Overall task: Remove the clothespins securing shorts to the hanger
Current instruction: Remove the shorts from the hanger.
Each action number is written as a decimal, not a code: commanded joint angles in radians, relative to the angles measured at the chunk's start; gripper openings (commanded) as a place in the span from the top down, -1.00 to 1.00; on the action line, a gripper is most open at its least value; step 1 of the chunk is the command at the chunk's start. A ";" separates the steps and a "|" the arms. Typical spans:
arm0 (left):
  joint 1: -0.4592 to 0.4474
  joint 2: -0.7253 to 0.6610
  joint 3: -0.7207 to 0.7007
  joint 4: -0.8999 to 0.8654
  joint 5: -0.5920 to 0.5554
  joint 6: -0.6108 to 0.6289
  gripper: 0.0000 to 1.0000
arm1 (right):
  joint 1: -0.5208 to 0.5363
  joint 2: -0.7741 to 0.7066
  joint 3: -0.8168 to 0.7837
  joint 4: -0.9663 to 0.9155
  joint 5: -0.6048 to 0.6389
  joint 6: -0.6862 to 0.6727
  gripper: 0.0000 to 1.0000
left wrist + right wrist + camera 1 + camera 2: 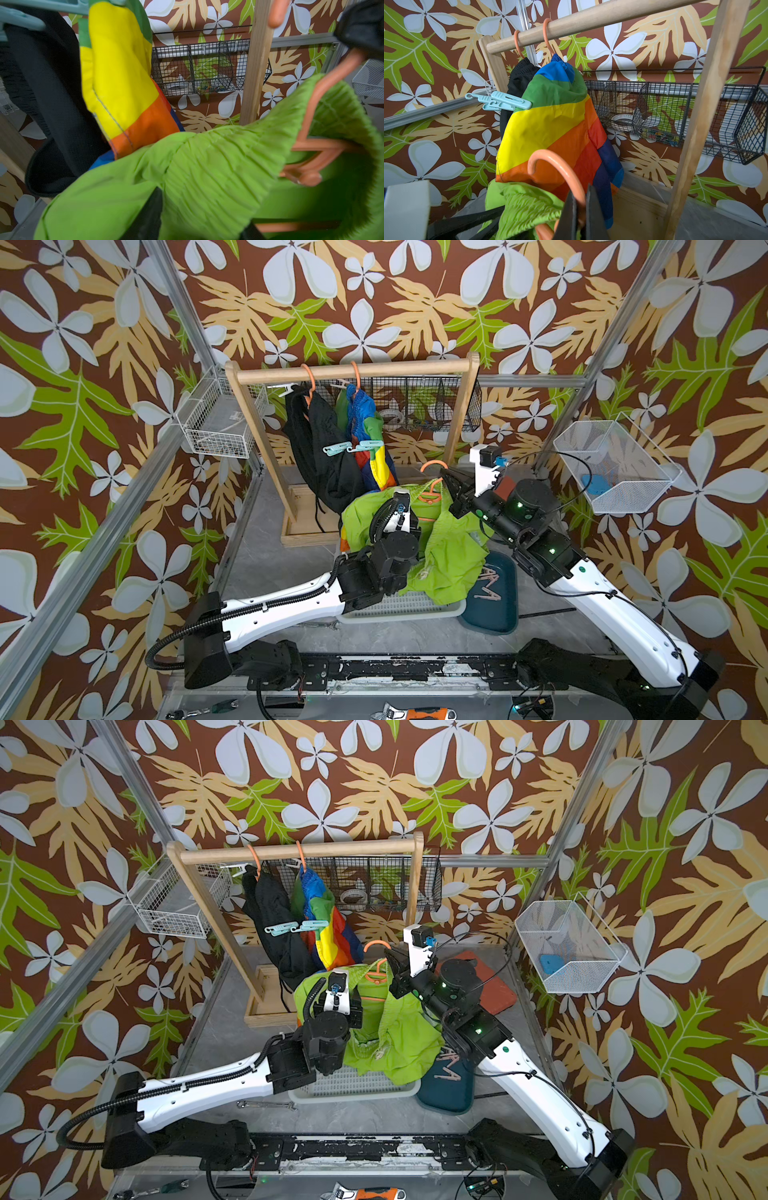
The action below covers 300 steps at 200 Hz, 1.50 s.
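Basket of white wire (pixel 220 423) hung far left, then came the wooden rack (pixel 353 369). On its rod we logged two orange hooks (pixel 308 377) carrying the black shorts (pixel 320 460) and, just right of them, the colour-blocked shorts (pixel 380 472). Two mint clothespins (pixel 337 449) stuck out sideways at mid-height where those two pairs met, clipped on. Whitish clothespins (pixel 286 389) sat up near the hooks. In front of the rack, further right, the lime green shorts (pixel 449 560) lay off the rod, draped over a white slatted tray (pixel 399 606), with the orange hanger (pixel 560 164) poking out of their waistband. We saw the left gripper (pixel 203 205) with its fingers (pixel 150 209) still apart, closing on that ruched waistband. The right gripper (pixel 581 209) had its fingers pressed together on the orange hanger's neck, just below the hook. Further right, beige clothespins (pixel 487 594) lay loose in a dark teal tray (pixel 496 614). Far right, a white mesh basket (pixel 615 472) held something blue; we couldn't tell what.
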 commanded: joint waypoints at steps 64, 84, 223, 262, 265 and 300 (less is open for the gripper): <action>0.058 -0.092 0.011 -0.056 0.005 0.017 1.00 | 0.001 -0.025 -0.020 0.025 -0.004 -0.018 1.00; 0.118 -0.150 -0.027 -0.073 0.041 -0.002 1.00 | 0.001 -0.045 -0.031 -0.003 -0.007 -0.035 1.00; 0.493 -0.231 -0.033 -0.206 0.329 -0.072 1.00 | 0.001 -0.213 -0.177 0.004 0.021 -0.033 1.00; 0.585 -0.234 -0.035 -0.206 0.403 -0.081 1.00 | 0.001 -0.242 -0.186 -0.021 0.021 -0.039 1.00; 0.590 -0.233 -0.036 -0.207 0.408 -0.080 1.00 | 0.001 -0.241 -0.186 -0.024 0.017 -0.039 1.00; 0.610 -0.230 -0.005 -0.208 0.441 -0.066 1.00 | 0.001 -0.239 -0.217 -0.020 -0.014 -0.022 1.00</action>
